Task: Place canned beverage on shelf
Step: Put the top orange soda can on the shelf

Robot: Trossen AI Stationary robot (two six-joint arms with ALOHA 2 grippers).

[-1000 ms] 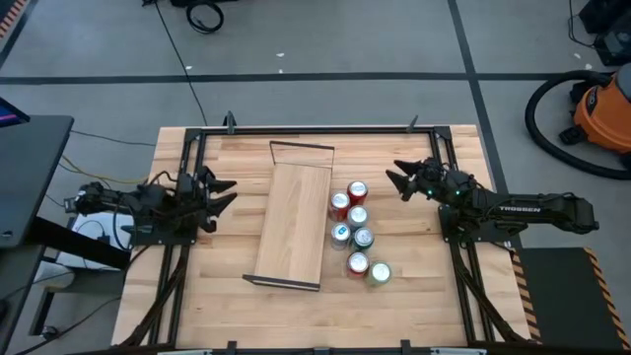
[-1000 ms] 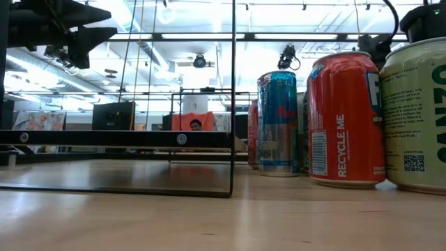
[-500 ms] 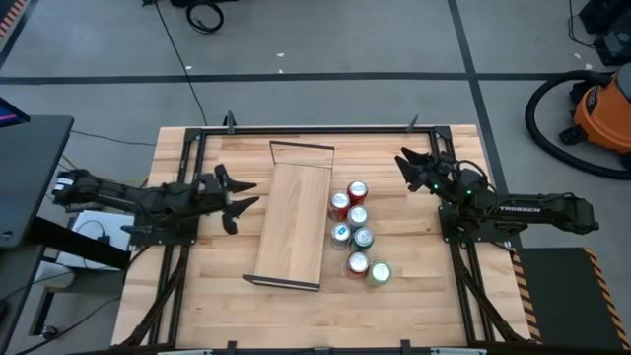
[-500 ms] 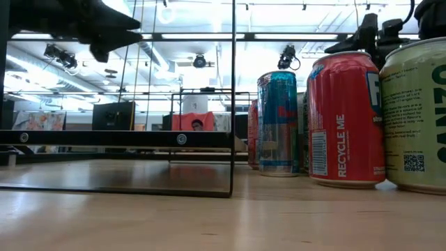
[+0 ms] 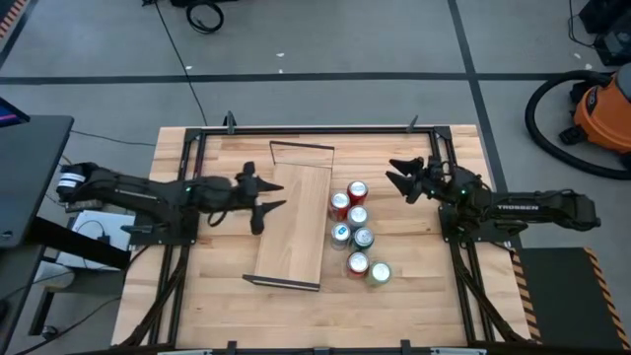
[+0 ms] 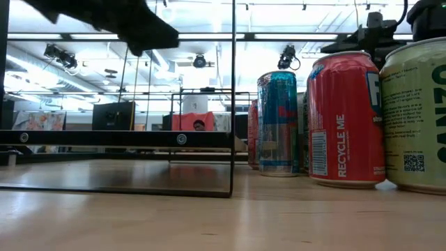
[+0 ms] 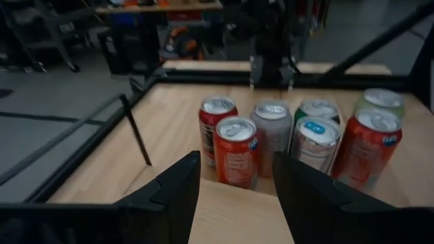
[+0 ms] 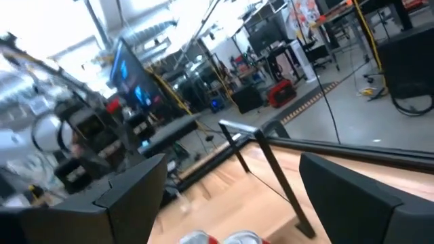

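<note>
Partly frame-cut: green can, shelf.

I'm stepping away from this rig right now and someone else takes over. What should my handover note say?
Left gripper: open, empty, above the left edge of the shelf, facing the cans.
Right gripper: open, empty, over the table's right side, near the far end of the can row.
Cans: seven, upright, clustered on the table just right of the shelf.
Done: nothing; no can is on the shelf and none is gripped.
Left: grasp one can, lift it and set it upright on the shelf.
</note>
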